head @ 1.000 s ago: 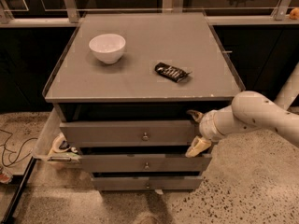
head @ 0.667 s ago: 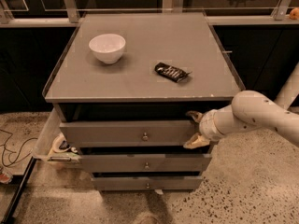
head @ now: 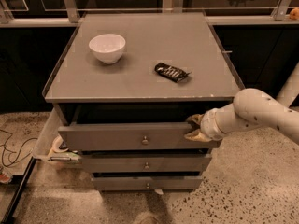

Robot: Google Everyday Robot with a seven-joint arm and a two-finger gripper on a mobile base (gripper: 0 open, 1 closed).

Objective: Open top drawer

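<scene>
The top drawer (head: 107,136) is a wide grey panel with a small round knob (head: 145,139) at its centre. It stands slightly out from the grey cabinet (head: 140,85), with a dark gap above it. My gripper (head: 195,128) is at the right end of the drawer's front panel. One finger (head: 193,119) reaches over the panel's top edge and the other finger (head: 196,136) lies against its front face, so the panel is pinched between them. My white arm (head: 254,113) comes in from the right.
A white bowl (head: 107,47) and a dark snack packet (head: 172,72) lie on the cabinet top. Two shallower drawers (head: 145,164) sit below. A side tray with a tape roll (head: 58,144) sticks out at the left. Cables (head: 11,148) lie on the floor.
My gripper has stayed at the drawer panel's top edge, and its fingers have come closer together. The drawer has come out slightly further.
</scene>
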